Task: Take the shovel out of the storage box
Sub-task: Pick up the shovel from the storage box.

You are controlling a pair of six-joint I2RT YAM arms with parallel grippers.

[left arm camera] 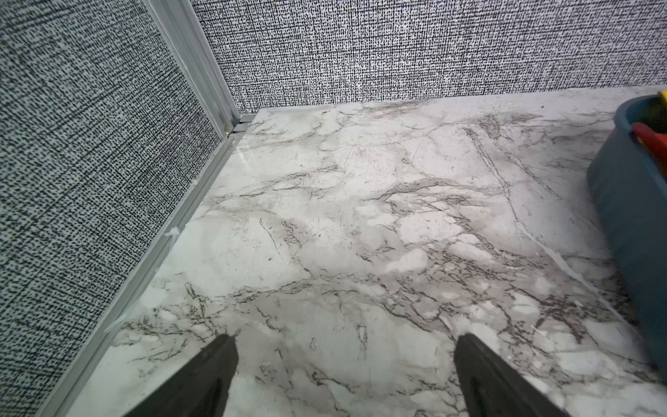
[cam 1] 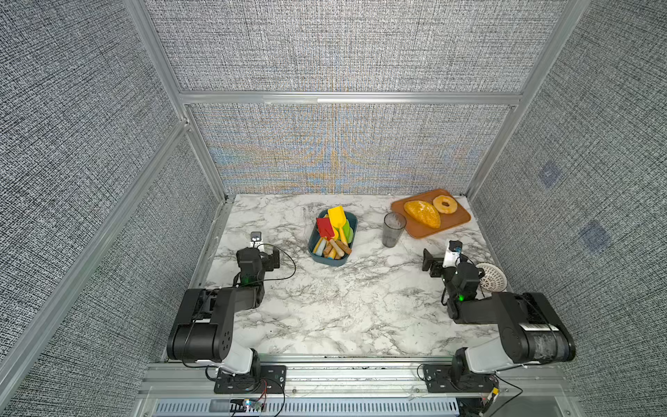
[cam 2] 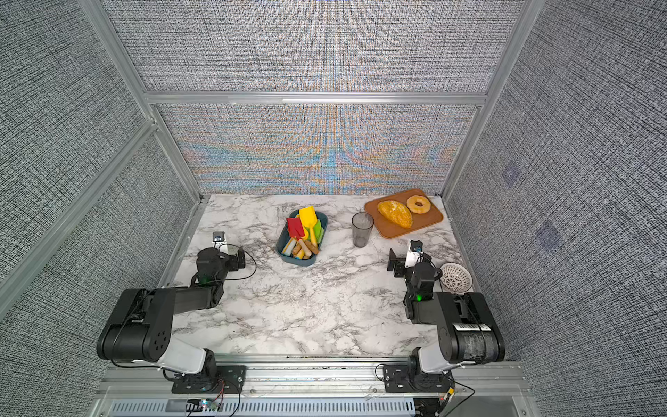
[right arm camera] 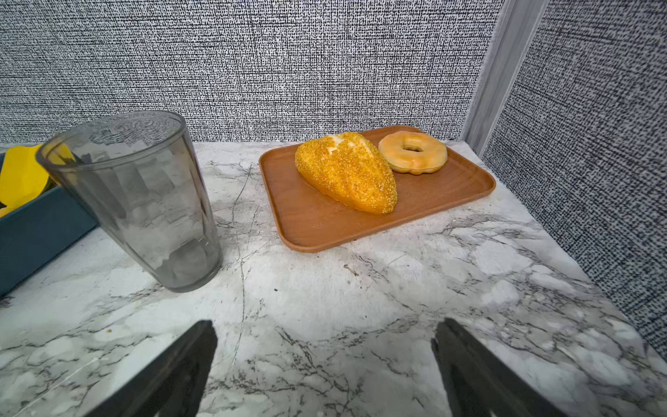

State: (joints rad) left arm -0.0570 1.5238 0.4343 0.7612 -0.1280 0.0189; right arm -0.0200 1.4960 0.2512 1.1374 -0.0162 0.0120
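No word, brand or number can be read anywhere. The only marking is a white label [cam 1: 537, 326] with dark bars like a barcode. It sits on the black upper link of the right arm [cam 1: 512, 317], at the lower right of both top views, and its print is too small to make out.

Black arms [cam 1: 231, 303], white shoulder shells [cam 1: 240, 358]

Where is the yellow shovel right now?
In both top views, the yellow shovel lies inside the storage box at the far middle of the table, beside the red shovel, left of the grey cup.
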